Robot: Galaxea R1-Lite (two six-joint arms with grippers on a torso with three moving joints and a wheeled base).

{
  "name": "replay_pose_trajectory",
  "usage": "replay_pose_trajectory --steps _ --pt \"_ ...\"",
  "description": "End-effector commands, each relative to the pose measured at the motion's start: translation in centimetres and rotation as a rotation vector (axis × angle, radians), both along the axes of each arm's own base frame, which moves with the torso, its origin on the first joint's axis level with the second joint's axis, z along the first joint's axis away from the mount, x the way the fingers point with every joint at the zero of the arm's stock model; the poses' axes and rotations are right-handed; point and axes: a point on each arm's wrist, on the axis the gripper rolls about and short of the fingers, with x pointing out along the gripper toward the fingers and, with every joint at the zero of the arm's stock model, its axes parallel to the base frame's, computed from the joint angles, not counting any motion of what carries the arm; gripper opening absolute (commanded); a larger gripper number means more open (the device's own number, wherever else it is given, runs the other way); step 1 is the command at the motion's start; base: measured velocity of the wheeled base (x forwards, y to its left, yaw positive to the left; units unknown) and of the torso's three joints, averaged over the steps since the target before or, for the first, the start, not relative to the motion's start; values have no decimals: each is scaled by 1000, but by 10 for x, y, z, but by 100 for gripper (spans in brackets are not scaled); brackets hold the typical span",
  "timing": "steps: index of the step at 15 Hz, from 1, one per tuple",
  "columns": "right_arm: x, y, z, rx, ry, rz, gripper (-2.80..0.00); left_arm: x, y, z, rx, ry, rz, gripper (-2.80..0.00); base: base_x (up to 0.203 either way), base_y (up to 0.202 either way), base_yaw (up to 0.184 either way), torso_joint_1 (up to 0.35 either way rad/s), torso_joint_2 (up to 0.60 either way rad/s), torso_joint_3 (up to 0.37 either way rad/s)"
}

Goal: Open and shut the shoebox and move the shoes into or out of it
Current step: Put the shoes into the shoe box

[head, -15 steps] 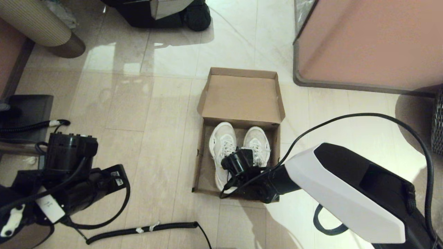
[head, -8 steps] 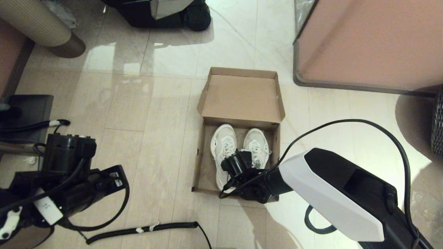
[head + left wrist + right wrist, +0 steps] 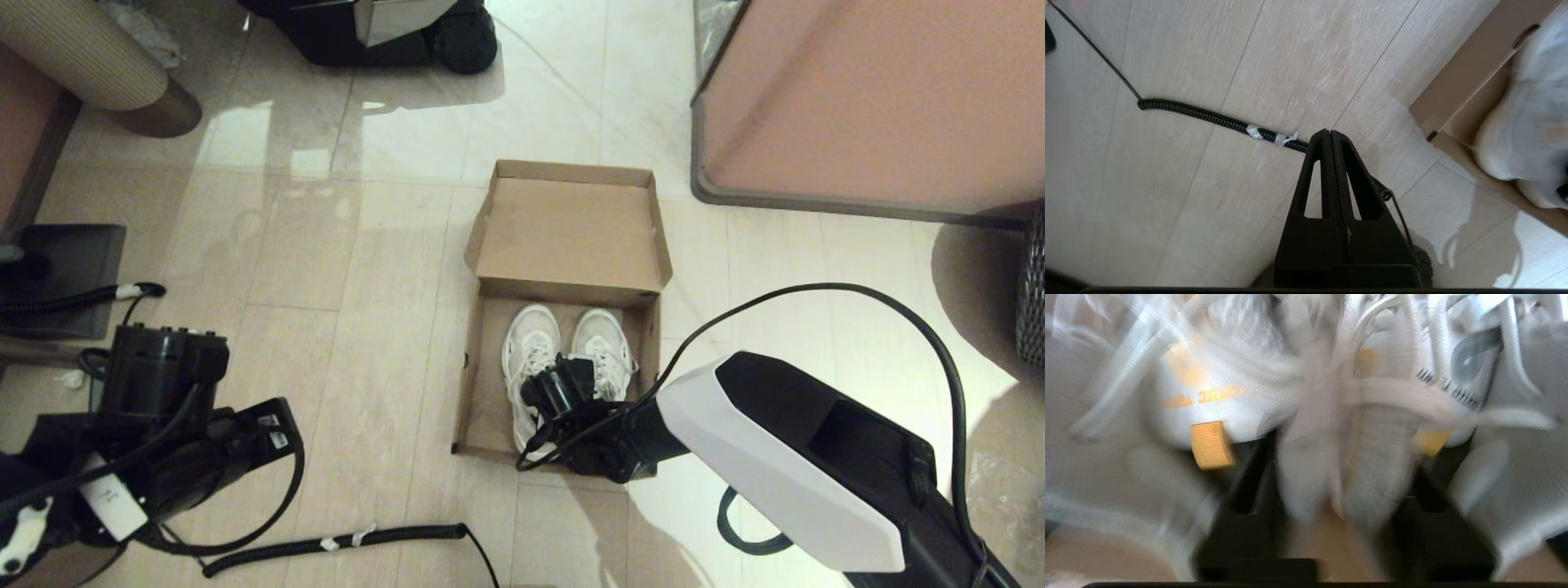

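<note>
Shoebox [image 3: 563,237] on the floor, lid open; shoes [image 3: 532,359] side by side inside. Right gripper [image 3: 1331,465] fingers spread astride the inner collars (release apparently underway); left gripper [image 3: 1330,141] fingers pressed together. Closing remains.

The shoebox [image 3: 569,237] is showing plain matt brown cardboard. Inside the shoebox, the shoes [image 3: 563,359] are looking like soft white mesh cloth, while beside it the floor [image 3: 326,245] is gleaming with glossy, smooth pale tile.
</note>
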Motion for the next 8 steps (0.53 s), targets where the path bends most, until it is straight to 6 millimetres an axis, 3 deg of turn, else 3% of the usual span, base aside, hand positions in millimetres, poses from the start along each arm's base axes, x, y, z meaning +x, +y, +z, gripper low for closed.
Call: replay_pose_trajectory --steps 1,4,8 --pt "-2 -2 1 6 -6 -5 0 -1 0 -1 -5 2 7 -280 0 0 0 0 0 0" --pt "-9 -6 9 19 -22 -3 0 -4 1 -3 -3 8 7 -280 0 0 0 0 0 0" --pt "-31 -22 60 50 -52 7 0 14 -5 13 -50 -43 -40 -280 0 0 0 0 0 0"
